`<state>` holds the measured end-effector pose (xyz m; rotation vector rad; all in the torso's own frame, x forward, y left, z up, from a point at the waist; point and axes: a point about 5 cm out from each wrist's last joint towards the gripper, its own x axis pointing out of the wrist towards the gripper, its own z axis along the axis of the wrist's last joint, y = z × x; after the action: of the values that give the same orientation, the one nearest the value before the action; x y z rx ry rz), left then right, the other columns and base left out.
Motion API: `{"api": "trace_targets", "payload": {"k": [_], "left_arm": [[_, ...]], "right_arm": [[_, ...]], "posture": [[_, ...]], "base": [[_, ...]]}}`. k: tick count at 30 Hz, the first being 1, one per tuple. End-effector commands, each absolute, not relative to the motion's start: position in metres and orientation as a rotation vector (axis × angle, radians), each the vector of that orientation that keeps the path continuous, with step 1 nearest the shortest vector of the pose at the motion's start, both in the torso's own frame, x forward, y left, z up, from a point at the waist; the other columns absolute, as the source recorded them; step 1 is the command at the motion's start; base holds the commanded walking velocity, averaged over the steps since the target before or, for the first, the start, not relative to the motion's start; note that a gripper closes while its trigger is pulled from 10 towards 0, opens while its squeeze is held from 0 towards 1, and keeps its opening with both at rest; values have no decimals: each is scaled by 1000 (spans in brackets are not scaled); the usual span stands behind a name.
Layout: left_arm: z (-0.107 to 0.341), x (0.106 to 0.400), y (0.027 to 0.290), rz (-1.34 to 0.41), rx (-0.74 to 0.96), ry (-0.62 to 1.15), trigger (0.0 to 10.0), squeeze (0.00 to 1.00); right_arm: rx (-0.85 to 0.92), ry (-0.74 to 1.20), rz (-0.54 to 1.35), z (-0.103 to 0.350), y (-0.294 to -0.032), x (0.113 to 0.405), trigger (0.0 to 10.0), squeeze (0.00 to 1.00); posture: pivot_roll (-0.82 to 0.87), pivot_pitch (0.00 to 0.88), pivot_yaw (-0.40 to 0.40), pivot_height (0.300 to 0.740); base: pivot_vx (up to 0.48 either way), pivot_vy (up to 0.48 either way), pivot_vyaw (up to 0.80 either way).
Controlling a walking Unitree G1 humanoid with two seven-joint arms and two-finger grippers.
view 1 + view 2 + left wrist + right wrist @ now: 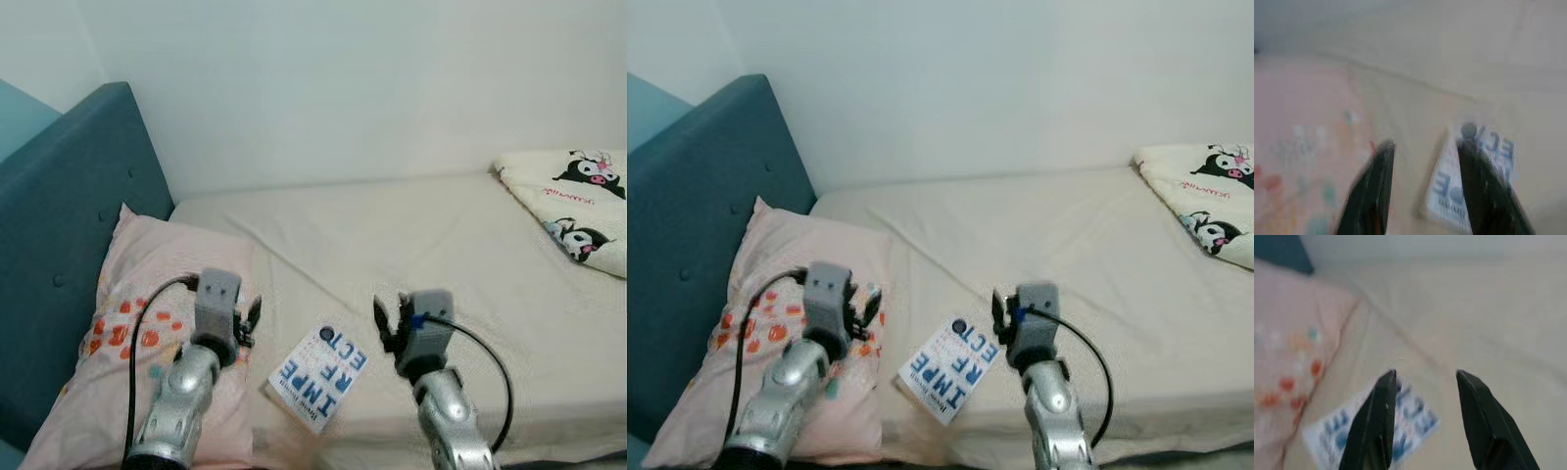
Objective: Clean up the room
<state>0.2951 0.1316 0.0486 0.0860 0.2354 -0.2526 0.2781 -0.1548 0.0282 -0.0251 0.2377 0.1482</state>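
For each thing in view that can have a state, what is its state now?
Book: closed, flat on the bed, near its front edge.
Pink pillow: lying against the headboard.
Cartoon blanket: lying at the bed's right end.
Left gripper: open, empty.
Right gripper: open, empty.

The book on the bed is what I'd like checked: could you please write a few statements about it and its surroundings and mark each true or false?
1. The book lies on the bed between the two grippers. True.
2. The left gripper grips the book. False: it is open, above the pink pillow.
3. The right gripper is open. True.
4. The headboard is red. False: it is teal blue.
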Motion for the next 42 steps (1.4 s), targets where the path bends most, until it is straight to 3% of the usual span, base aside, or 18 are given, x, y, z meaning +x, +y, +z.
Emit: {"api": "trace_targets", "payload": {"k": [1, 3, 7, 9, 13, 29, 42], "left_arm": [[29, 288, 133, -271, 129, 319, 10000, 0], [-8, 273, 130, -307, 208, 515, 10000, 0], [-33, 254, 127, -345, 264, 672, 10000, 0], [-33, 254, 127, -345, 264, 672, 10000, 0], [-61, 219, 124, -394, 264, 865, 10000, 0], [-71, 210, 132, -370, 238, 911, 10000, 0], [-54, 238, 144, -236, 218, 813, 10000, 0]], "right_arm": [[-28, 359, 165, 5, -152, 268, 10000, 0], [-66, 655, 174, -39, -154, 241, 10000, 0], [-139, 841, 211, -63, -154, 216, 10000, 0], [-139, 841, 211, -63, -154, 216, 10000, 0], [-191, 988, 246, -83, -148, 184, 10000, 0], [-200, 1045, 293, -93, -137, 169, 10000, 0], [-193, 1042, 293, -89, -140, 180, 10000, 0]], "posture": [[-6, 0, 31, 740], [-2, 0, 28, 740], [-3, 0, 28, 740], [-3, 0, 28, 740], [-18, 0, 43, 740], [-2, 0, 24, 740], [19, 0, -20, 740]], "base": [[0, 0, 0], [0, 0, 0], [0, 0, 0], [0, 0, 0], [0, 0, 0], [0, 0, 0], [0, 0, 0]]}}
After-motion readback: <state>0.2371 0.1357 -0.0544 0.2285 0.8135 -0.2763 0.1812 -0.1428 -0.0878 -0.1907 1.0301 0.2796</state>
